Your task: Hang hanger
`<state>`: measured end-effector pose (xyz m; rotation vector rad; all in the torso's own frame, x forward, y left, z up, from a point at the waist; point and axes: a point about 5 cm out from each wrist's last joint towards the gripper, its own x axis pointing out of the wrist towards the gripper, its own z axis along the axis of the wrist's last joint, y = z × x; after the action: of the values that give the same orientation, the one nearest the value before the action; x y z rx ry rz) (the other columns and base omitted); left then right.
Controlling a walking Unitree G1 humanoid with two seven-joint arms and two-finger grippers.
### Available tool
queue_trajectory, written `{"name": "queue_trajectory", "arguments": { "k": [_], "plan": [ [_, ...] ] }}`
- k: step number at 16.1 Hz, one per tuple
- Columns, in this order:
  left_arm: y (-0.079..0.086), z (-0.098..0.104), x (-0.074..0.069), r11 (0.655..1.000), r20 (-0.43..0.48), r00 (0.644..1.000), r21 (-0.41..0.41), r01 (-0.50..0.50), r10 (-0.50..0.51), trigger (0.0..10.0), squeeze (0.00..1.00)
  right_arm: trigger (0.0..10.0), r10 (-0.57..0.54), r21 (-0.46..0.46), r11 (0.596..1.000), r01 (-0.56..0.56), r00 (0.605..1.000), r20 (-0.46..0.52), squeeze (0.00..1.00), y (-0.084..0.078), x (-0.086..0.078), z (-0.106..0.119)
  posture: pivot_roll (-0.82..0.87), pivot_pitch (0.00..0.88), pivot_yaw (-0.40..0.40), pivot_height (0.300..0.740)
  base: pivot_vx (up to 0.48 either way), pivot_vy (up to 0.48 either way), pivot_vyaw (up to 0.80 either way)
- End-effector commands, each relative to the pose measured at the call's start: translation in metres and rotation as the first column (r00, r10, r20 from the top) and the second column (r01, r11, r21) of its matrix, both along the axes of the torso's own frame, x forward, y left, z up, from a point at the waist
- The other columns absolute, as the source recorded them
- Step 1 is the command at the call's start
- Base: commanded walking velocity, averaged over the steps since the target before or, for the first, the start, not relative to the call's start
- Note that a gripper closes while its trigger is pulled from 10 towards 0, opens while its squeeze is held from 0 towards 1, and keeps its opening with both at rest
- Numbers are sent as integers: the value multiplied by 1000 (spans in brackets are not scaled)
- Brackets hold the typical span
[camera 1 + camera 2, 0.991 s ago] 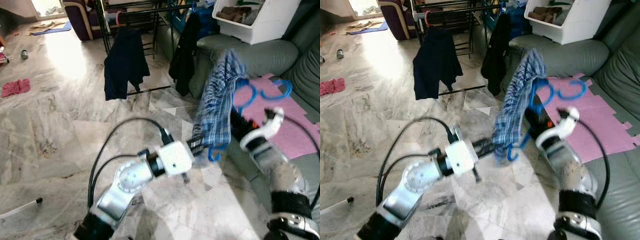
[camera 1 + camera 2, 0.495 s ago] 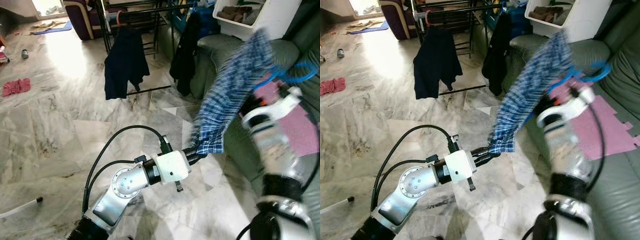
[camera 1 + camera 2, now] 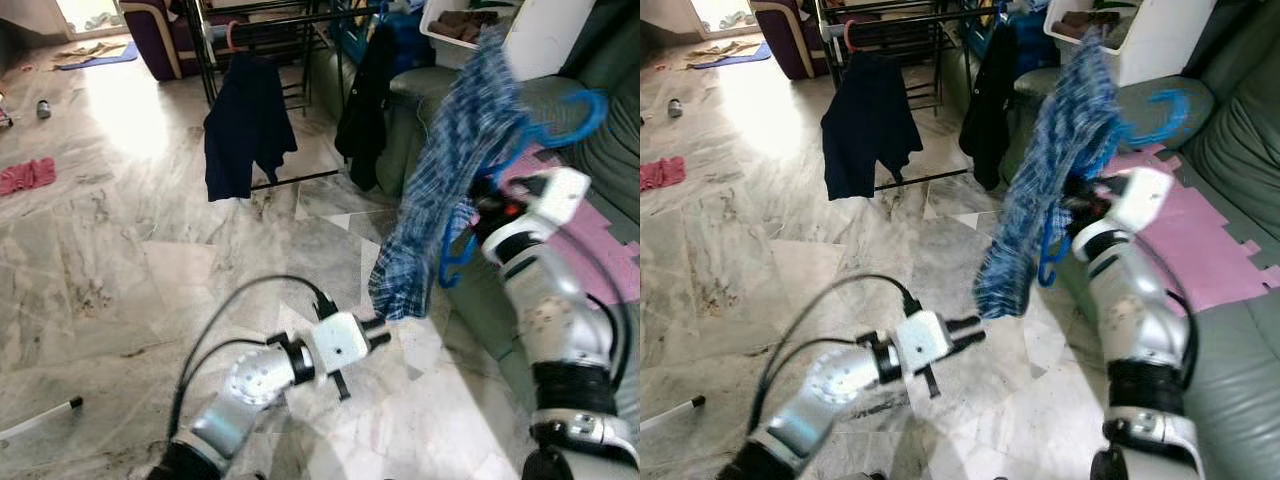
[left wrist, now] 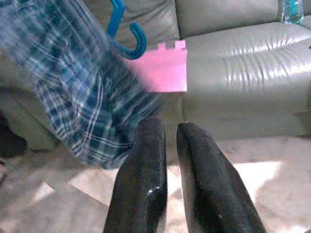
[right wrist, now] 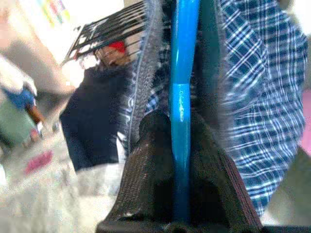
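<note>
1. Since a second ago the right arm has lifted the shirt (image 3: 445, 170) and hanger (image 3: 520, 135) higher and toward the rack (image 3: 290, 20); half a second back the left gripper (image 3: 382, 325) pinched the shirt's hem, and now the hem hangs just above its fingertips, apart from them
2. Sofa (image 3: 600, 150) stands on the right with a pink mat (image 3: 610, 235) on its seat; the rack stands beyond, at the far edge of the floor (image 3: 120, 230), with a dark shirt (image 3: 245, 125) already hung from its rail
3. Plaid shirt drapes from the blue hanger, held high over the sofa's front edge, its long axis running down toward the left gripper
4. Right gripper (image 5: 181, 160) is clamped on the hanger's blue bar
5. Left gripper's fingers sit nearly together with a slim gap, holding nothing
6. Rail lies ahead and to the left of the hanger; the right arm is nearer, so I judge it must carry the hook there
</note>
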<state>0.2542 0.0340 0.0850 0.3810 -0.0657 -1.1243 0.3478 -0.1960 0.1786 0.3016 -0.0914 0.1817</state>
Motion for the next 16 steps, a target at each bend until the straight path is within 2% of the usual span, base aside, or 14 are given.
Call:
{"name": "queue_trajectory", "arguments": {
  "k": [1,3,4,5,6,9,11,12,13,14,16],
  "plan": [
    [-9,0,0,1000,0,1000,3,17,-17,10000,1000,10000,24,-53,998,-20,997,67,0,8,-1,10,-57,93,-25,740,0,0,0],
    [-20,0,-1,999,12,999,2,36,-36,10000,1000,10000,60,-92,995,-49,992,114,0,15,-4,7,-58,90,-24,740,0,0,0],
    [-23,2,0,999,25,999,-2,38,-38,10000,1000,10000,79,-122,990,-66,991,108,0,18,-6,3,-60,90,-22,740,0,0,0],
    [-19,8,3,999,47,999,-32,20,-18,10000,1000,10000,90,-183,981,-70,990,105,0,18,-9,-4,-57,88,-19,740,0,0,0],
    [-17,10,3,999,56,998,-38,14,-12,10000,1000,10000,93,-193,979,-70,989,111,0,17,-10,-6,-57,88,-19,740,0,0,0],
    [16,26,14,996,155,985,-60,-65,73,10000,1000,10000,125,-304,949,-87,986,107,0,3,-28,-31,-41,93,-24,740,0,0,0],
    [22,33,16,995,172,982,-69,-68,79,10000,1000,10000,138,-330,939,-102,986,90,0,-2,-33,-40,-40,94,-25,740,0,0,0],
    [27,40,18,993,205,974,-82,-80,95,10000,1000,10000,158,-391,913,-111,983,89,0,-4,-37,-43,-40,95,-26,740,0,0,0],
    [34,48,21,990,258,957,-93,-108,128,10000,1000,10000,200,-410,900,-151,977,79,0,-5,-42,-46,-38,95,-27,740,0,0,0],
    [50,57,32,976,336,916,-104,-193,217,10000,1000,10000,286,-460,856,-237,958,38,0,-10,-53,-54,-36,96,-28,740,0,0,0],
    [61,62,38,975,438,873,-52,-216,216,10000,1000,10000,353,-494,810,-315,935,-18,0,-17,-64,-62,-44,98,-28,740,0,0,0]
  ]
}}
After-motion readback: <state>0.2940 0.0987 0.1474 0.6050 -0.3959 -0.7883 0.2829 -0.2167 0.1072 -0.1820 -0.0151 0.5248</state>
